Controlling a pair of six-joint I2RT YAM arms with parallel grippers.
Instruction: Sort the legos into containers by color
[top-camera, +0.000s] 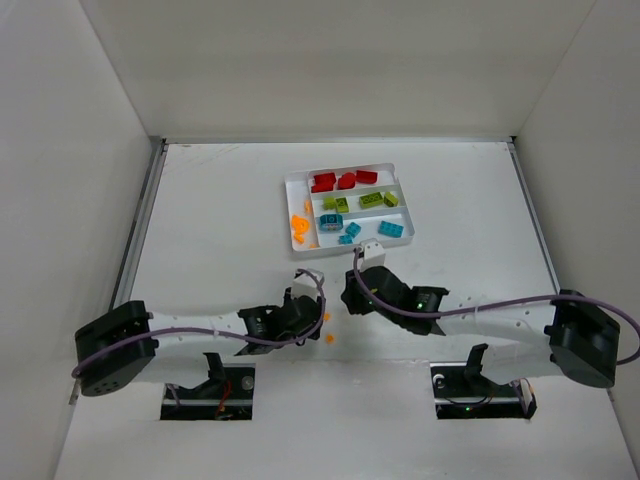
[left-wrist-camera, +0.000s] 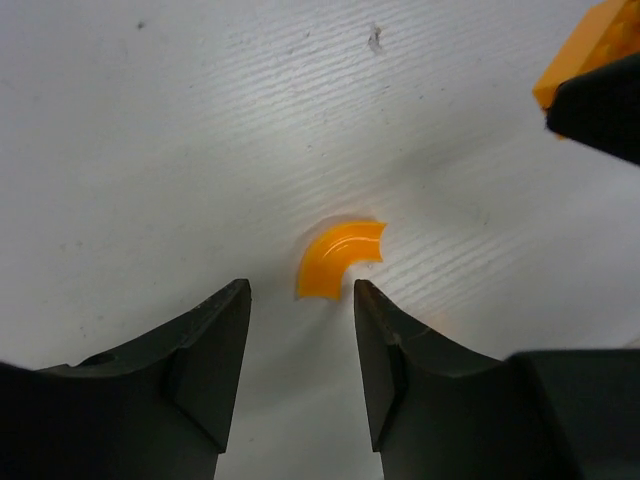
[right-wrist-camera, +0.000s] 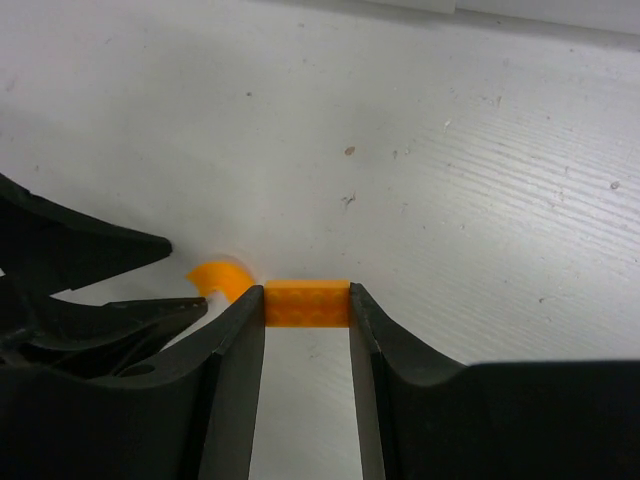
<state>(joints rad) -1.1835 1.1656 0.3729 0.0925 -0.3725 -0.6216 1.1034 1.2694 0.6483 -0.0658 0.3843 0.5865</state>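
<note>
My right gripper (right-wrist-camera: 307, 300) is shut on a small orange brick (right-wrist-camera: 307, 303), held low over the white table. Right beside it lies an orange curved lego (left-wrist-camera: 340, 258), also seen in the right wrist view (right-wrist-camera: 222, 277). My left gripper (left-wrist-camera: 300, 292) is open and empty, its fingertips just short of the curved piece. In the top view the two grippers, left (top-camera: 312, 318) and right (top-camera: 347, 300), meet near the table's middle. The white tray (top-camera: 398, 170) holds red, green and teal legos in its long slots and orange ones (top-camera: 298, 228) in its side slot.
The right gripper's dark finger (left-wrist-camera: 600, 105) and the orange brick (left-wrist-camera: 590, 45) sit at the upper right of the left wrist view. The left gripper's fingers (right-wrist-camera: 90, 250) crowd the left of the right wrist view. White walls enclose the table.
</note>
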